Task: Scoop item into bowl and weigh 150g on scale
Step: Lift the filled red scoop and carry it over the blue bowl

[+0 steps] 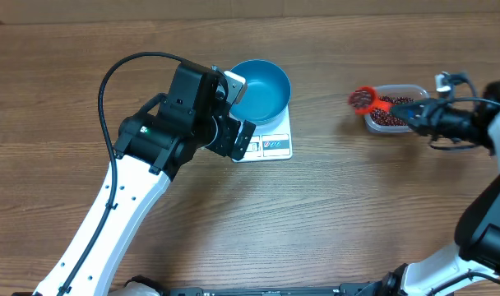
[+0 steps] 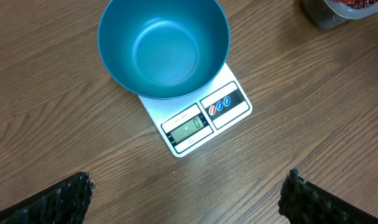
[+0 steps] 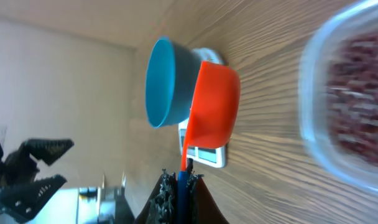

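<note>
At the rim of the tub (image 1: 398, 87), our right tool (image 3: 179, 180), shut on the handle of the red scoop (image 3: 214, 106), carries beans (image 1: 362, 100) that a tilt could spill onto the worktop (image 1: 316, 214) before the empty bowl (image 1: 261, 88) on the scale (image 2: 201, 121), where our wide-open, empty left tool (image 2: 186, 186) hovers.

The blue bowl (image 1: 262, 89) sits on the scale (image 1: 276, 146) (centre); at right, the right gripper (image 1: 406, 109) holds a red scoop (image 1: 363, 99) at the tub's (image 1: 408, 87) left end.
</note>
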You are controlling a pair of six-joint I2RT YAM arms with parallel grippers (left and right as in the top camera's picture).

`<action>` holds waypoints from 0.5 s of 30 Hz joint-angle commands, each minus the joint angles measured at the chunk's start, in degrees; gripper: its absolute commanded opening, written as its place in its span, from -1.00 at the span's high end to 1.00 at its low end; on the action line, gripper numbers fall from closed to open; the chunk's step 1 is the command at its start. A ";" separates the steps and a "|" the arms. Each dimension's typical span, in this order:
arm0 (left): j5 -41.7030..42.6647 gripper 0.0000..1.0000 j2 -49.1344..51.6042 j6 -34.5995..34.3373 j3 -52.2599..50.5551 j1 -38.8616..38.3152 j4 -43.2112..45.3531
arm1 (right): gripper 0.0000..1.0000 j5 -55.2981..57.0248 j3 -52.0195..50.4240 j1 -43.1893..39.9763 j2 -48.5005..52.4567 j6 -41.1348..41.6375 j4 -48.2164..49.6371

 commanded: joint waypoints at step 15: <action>0.83 -0.99 0.37 1.11 0.46 0.24 0.09 | 0.93 -2.78 3.28 21.94 -2.89 23.61 25.86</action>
